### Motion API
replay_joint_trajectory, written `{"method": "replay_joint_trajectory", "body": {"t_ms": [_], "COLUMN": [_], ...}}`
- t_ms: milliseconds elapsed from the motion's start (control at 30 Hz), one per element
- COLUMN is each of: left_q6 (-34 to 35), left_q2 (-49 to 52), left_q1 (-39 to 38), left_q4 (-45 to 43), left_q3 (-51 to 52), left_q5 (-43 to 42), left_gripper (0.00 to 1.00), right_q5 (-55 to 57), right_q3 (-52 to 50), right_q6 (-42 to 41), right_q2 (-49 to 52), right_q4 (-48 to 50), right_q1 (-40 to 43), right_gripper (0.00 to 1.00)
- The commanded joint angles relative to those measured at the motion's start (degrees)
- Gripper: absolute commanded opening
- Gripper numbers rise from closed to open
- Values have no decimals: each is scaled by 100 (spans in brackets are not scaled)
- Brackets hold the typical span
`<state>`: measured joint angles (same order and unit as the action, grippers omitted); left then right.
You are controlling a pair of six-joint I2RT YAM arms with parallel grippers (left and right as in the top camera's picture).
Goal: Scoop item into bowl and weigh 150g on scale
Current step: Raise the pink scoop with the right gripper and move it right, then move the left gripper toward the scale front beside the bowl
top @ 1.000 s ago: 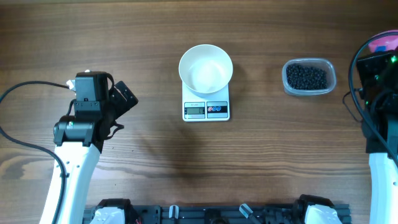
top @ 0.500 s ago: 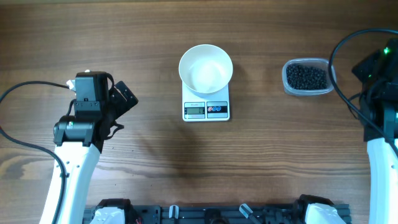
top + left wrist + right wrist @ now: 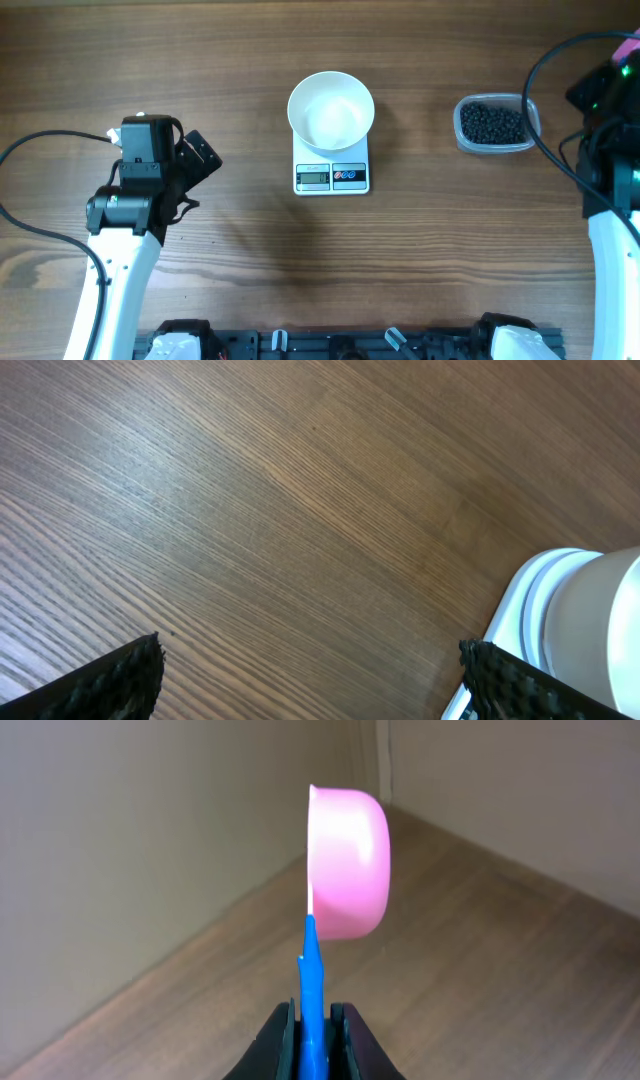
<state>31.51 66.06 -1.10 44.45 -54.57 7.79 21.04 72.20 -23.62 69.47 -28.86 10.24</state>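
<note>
- Right arm (image 3: 610,190) has reached forward since the earlier view. It now carries the pink scoop (image 3: 345,860) toward the far right corner of the table (image 3: 250,60). Left arm (image 3: 120,230), bowl (image 3: 331,110) and scale (image 3: 331,177) are unchanged.
- Right gripper (image 3: 312,1020): closed almost fully, pinching the scoop's thin blue handle (image 3: 311,970) low down. The cup stands on edge, and its inside is not visible.
- Left gripper (image 3: 310,670): jaws wide apart, holding nothing, over bare wood just beside the scale.
- Beads (image 3: 492,123): heaped in the clear tub (image 3: 459,122), well apart from the scale and near the right arm.
- Bowl: sits on the scale and looks empty, so nothing has been weighed yet.
- Handling, as judged: the beads look small, hard and glossy, so they are likely to roll and scatter. They are best lifted with the scoop, with the cup kept level on the way over.
- The handle looks like smooth plastic and may twist in the pinch under load. The tub looks light (it could slide when the scoop pushes in).
</note>
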Motion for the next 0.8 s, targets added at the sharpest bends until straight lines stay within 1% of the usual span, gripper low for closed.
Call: {"method": "replay_joint_trajectory", "body": {"t_ms": [0, 233, 300, 367, 633, 767], "left_q6": [-109, -109, -109, -109, -109, -107], "left_q2": [37, 37, 37, 37, 37, 37], "left_q1": [31, 31, 33, 33, 33, 31], "left_q4": [0, 0, 0, 0, 0, -13], "left_q3": [24, 24, 24, 24, 24, 24], "left_q5": [15, 15, 15, 15, 15, 9], "left_gripper": [100, 100, 100, 100, 100, 100], "right_q5": [33, -63, -518, -944, -1722, -2000], "right_q3": [122, 122, 122, 122, 122, 122], "right_q6": [116, 140, 474, 612, 501, 496], "right_q2": [122, 118, 118, 118, 118, 118], "right_q4": [225, 221, 107, -33, -474, -490], "right_q1": [13, 13, 13, 13, 13, 13], "right_gripper": [4, 4, 4, 4, 4, 4]}}
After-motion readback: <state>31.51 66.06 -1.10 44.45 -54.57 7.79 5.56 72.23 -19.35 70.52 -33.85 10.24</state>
